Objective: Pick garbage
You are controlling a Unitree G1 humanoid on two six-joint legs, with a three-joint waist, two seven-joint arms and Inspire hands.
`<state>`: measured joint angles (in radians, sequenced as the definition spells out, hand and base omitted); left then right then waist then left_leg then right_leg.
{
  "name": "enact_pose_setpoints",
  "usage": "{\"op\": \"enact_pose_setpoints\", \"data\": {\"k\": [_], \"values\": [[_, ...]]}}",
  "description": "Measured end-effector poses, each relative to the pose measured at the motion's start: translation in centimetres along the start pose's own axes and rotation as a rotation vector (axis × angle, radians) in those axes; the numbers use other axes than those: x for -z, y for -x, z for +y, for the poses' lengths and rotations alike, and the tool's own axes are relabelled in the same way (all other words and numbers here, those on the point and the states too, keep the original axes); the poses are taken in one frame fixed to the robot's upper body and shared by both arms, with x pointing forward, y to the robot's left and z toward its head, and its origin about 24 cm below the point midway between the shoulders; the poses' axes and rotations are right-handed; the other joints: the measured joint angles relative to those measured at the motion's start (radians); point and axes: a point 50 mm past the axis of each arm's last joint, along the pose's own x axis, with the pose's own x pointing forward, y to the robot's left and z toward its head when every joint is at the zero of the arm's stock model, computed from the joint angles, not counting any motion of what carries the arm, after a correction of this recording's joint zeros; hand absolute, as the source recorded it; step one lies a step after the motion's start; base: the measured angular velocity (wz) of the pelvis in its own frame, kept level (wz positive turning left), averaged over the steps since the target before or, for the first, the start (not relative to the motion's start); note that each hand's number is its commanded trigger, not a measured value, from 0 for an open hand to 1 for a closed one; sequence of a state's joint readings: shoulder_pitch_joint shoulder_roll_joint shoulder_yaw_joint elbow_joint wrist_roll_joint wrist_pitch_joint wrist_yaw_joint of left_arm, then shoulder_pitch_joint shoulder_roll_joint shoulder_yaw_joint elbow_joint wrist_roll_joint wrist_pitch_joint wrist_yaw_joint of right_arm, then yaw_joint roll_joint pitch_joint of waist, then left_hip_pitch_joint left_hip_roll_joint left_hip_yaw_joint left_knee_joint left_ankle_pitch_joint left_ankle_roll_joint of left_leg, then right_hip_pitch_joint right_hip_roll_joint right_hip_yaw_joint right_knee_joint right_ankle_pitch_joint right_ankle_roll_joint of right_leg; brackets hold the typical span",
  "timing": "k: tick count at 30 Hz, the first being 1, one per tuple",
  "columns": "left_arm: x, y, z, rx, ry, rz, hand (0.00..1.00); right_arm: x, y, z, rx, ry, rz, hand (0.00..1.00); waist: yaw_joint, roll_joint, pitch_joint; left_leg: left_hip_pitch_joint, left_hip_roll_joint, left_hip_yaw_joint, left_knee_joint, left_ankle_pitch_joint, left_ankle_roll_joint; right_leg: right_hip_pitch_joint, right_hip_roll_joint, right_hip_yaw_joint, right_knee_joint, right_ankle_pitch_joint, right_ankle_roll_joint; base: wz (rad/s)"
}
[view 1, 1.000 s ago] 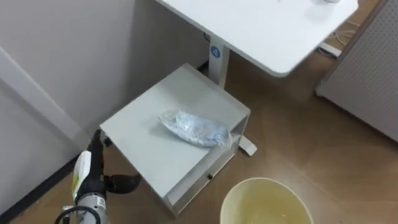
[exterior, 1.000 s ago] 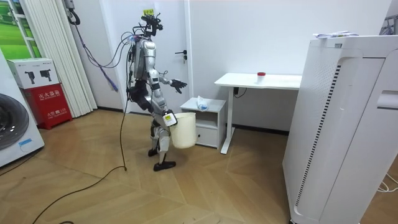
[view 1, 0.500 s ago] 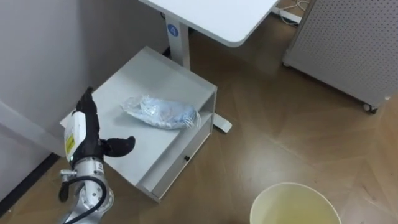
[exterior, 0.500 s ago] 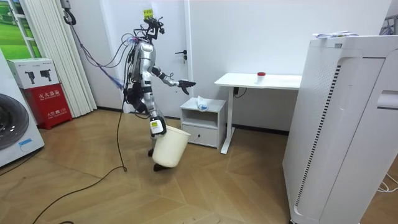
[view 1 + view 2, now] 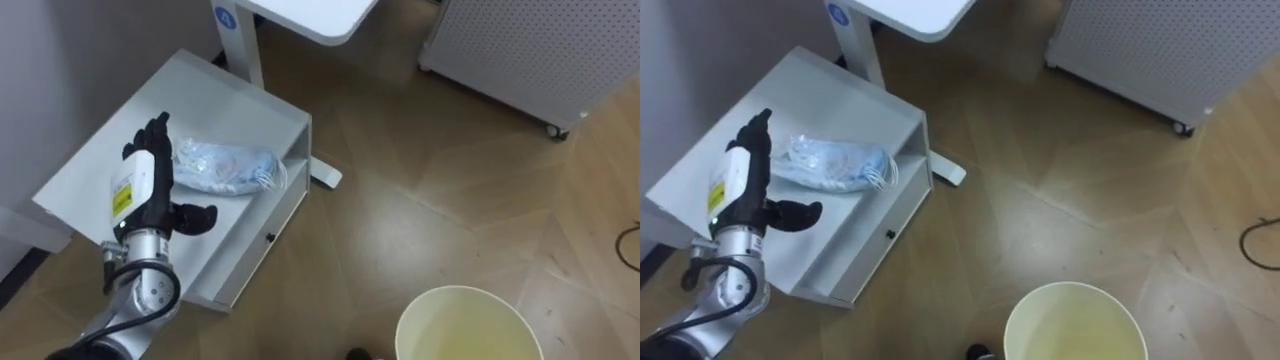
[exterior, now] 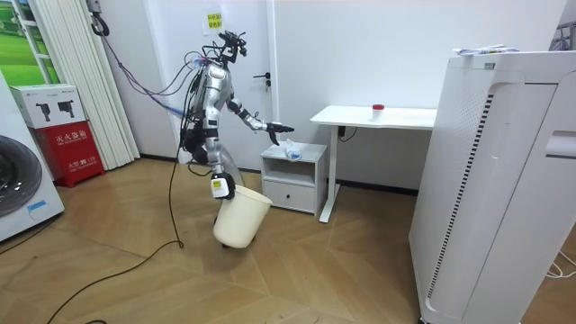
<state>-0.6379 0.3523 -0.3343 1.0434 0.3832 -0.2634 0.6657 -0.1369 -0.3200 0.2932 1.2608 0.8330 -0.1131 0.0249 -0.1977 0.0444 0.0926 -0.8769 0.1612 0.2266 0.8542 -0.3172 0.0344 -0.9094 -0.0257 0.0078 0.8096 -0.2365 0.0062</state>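
L hand (image 5: pixel 142 190) moved beside plastic bag (image 5: pixel 230 166) on cabinet (image 5: pixel 210 100), fingers straight; R hand (image 6: pixel 219 185) grip unclear

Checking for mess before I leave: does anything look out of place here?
Yes: a crumpled plastic bag lies on the white cabinet, plainly litter. The open left hand is beside it. The yellow bin hangs tilted below the right hand.

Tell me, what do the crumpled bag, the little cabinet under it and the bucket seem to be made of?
Bag: probably thin clear plastic film; it is see-through, wrinkled and glinting, with pale blue inside.
Bucket: likely plastic, pale yellow, smooth, with an even thin rim.
Cabinet: flat matte light grey top; painted board or metal, hard to say.
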Motion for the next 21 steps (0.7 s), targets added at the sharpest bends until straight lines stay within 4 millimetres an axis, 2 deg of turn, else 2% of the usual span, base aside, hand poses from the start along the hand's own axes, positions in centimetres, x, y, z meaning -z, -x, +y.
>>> {"op": "enact_pose_setpoints", "data": {"k": [7, 16, 21], "values": [[0.0, -0.2, 0.1, 0.036, -0.102, -0.048, 0.00, -0.2, 0.0, -0.1, 0.001, 0.010, 0.003, 1.00, -0.024, 0.000, -0.0002, -0.083, 0.003, -0.012, 0.085, -0.034, 0.002, -0.085, -0.001, 0.003, 0.088, -0.034, -0.001, 0.00], [0.6, -0.1, -0.4, 0.097, -0.223, -0.037, 0.00, -0.1, 0.1, -0.7, 0.000, 0.028, 0.026, 1.00, -0.043, 0.002, -0.0027, -0.140, 0.009, -0.017, 0.147, -0.048, 0.015, -0.136, -0.001, 0.005, 0.139, -0.041, 0.008, -0.01], [0.9, -0.6, 0.4, 0.090, -0.316, -0.077, 0.00, 0.3, 0.3, -1.1, -0.001, 0.050, 0.030, 1.00, -0.049, 0.006, -0.0060, -0.189, 0.007, -0.032, 0.185, -0.053, 0.017, -0.181, -0.005, 0.002, 0.170, -0.043, 0.010, 0.01]]}}
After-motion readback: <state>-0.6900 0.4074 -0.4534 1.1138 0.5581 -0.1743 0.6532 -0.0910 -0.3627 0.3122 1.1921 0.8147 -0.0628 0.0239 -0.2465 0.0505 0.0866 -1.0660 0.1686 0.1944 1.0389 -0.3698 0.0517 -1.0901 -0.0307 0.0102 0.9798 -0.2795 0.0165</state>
